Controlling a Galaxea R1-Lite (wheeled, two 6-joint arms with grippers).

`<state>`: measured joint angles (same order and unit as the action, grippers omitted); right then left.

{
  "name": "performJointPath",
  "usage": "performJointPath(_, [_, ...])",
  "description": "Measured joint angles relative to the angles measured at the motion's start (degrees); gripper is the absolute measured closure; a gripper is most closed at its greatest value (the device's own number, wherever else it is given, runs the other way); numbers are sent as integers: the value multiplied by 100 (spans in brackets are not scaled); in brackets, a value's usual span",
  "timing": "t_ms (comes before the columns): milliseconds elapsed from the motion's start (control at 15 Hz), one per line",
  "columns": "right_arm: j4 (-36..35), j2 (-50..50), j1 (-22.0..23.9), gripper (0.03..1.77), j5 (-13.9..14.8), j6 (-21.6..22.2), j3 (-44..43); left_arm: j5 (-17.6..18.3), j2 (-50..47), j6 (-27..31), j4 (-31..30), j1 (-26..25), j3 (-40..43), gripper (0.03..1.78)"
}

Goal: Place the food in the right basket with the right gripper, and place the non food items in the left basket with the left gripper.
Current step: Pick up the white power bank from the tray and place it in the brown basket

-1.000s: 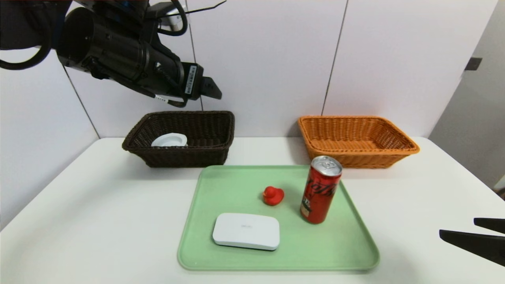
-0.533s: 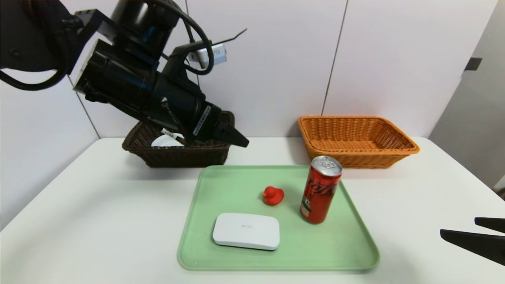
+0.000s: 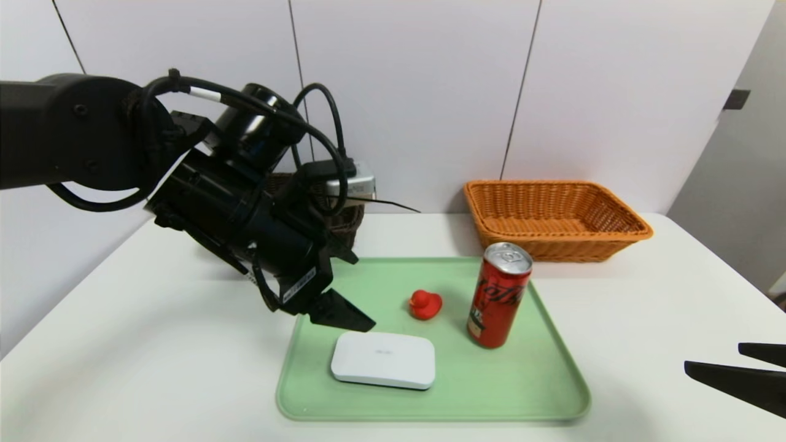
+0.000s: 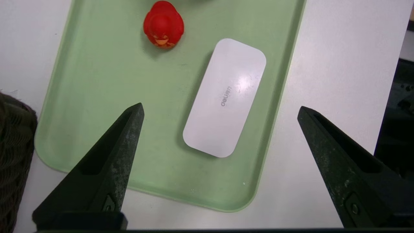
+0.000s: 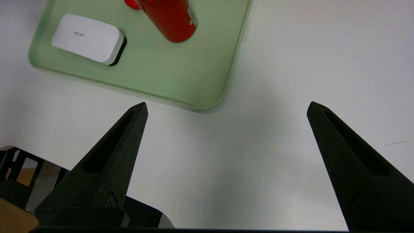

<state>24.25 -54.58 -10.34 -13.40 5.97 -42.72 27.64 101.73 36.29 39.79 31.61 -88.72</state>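
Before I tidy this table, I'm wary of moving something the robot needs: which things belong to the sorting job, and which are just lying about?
Part of the job:
- can
- duck
- white box
- orange basket
- dark basket
- left end effector, open above the tray
- right end effector, open, off to the side

Not named in the job:
- green tray, under the items

Bare table right of green tray (image 3: 430, 402)

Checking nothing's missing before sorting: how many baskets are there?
2: the dark brown basket, partly hidden behind the left arm; the orange basket, beyond the can.
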Motion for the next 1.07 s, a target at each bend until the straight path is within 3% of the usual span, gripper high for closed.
performJointPath(133, [-2, 0, 1, 10, -5, -2, 11, 144, 0, 434, -149, 9, 289, 12])
performJointPath(467, [0, 1, 6, 10, 0, -2, 33, 160, 22, 880, -1013, 236, 1064, 12])
performJointPath(1067, [-2, 11, 12, 10, 4, -5, 88, 100, 444, 962, -1165, 494, 1315, 12])
